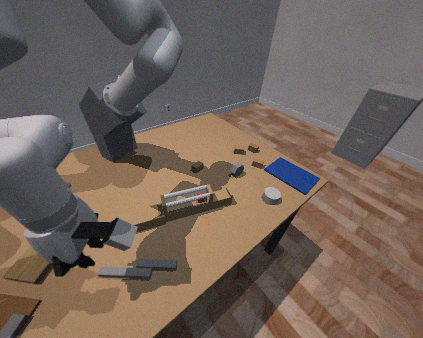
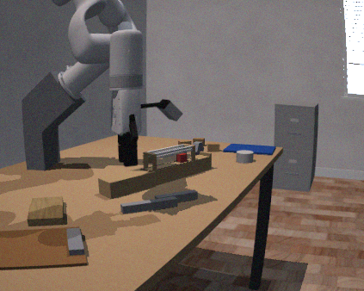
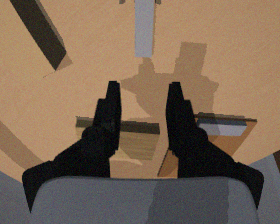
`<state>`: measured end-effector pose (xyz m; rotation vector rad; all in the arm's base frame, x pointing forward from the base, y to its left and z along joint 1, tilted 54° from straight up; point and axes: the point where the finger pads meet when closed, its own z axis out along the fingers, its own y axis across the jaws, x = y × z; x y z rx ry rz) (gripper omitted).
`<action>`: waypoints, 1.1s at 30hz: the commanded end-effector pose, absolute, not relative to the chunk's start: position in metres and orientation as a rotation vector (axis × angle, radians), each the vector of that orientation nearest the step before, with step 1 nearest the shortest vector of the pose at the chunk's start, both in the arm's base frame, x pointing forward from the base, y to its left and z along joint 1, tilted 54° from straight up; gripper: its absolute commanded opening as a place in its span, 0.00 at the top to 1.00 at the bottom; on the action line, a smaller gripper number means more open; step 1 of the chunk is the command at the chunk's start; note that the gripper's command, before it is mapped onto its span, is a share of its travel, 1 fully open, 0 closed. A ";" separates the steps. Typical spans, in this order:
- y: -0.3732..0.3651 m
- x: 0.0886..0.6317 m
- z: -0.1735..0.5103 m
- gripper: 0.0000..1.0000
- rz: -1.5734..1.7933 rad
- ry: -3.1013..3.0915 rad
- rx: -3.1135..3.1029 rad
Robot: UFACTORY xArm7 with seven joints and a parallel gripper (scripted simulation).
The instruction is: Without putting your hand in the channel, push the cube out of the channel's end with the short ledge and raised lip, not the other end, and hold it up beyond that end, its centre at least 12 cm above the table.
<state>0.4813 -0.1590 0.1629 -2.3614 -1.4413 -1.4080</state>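
Top view first: here's the red cube [image 1: 201, 197] [image 2: 182, 157], sitting inside the channel [image 1: 165, 212] [image 2: 151, 174] under two pale rails, towards the end nearer the blue mat [image 1: 292, 175] [image 2: 249, 149]. It looks small and light, and I'd guess stiff, with flat faces that should slide readily under a push. My jaws [image 1: 73, 265] [image 2: 127, 161] are well away from it, to the left of the two grey bars [image 1: 157, 264] [image 2: 175, 195].

Over to the exterior view: red between the rails, and the bars lie on the tabletop [image 1: 211, 260] [image 2: 169, 241] in front, long, slim, probably rigid. A bar might be my pusher, and I'd take it across its narrow sides near one end. Once the cube is out, I'd want two opposite side faces, squarely, low enough not to tip it; polished faces could slip.

Now the wrist view: I'm partway open, fingers apart, nothing between them. A grey bar points its end towards me from beyond my tips; no cube visible here.

Writing? No brand, label or lettering that I can read in any view.
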 end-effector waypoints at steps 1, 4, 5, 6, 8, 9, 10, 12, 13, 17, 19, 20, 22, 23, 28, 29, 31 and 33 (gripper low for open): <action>-0.161 0.481 0.164 0.62 -1.410 -1.440 -2.364; -0.161 0.481 0.164 0.62 -1.410 -1.440 -2.364; -0.160 0.482 0.164 0.62 -1.410 -1.440 -2.364; -0.160 0.482 0.163 0.62 -1.410 -1.440 -2.364; -0.159 0.484 0.162 0.62 -1.410 -1.440 -2.364; -0.158 0.486 0.160 0.62 -1.410 -1.440 -2.364; -0.156 0.488 0.158 0.62 -1.410 -1.440 -2.364; -0.156 0.488 0.158 0.62 -1.410 -1.440 -2.364; -0.154 0.491 0.155 0.62 -1.410 -1.440 -2.364; -0.143 0.508 0.141 0.62 -1.410 -1.440 -2.364; -0.137 0.518 0.132 0.62 -1.410 -1.440 -2.364; -0.133 0.523 0.128 0.62 -1.410 -1.440 -2.364; -0.128 0.532 0.120 0.62 -1.410 -1.440 -2.364; -0.125 0.535 0.117 0.62 -1.410 -1.440 -2.364; -0.121 0.542 0.111 0.62 -1.410 -1.440 -2.364; -0.121 0.542 0.111 0.62 -1.410 -1.440 -2.364; -0.120 0.543 0.110 0.62 -1.410 -1.440 -2.364; -0.120 0.543 0.110 0.62 -1.410 -1.440 -2.364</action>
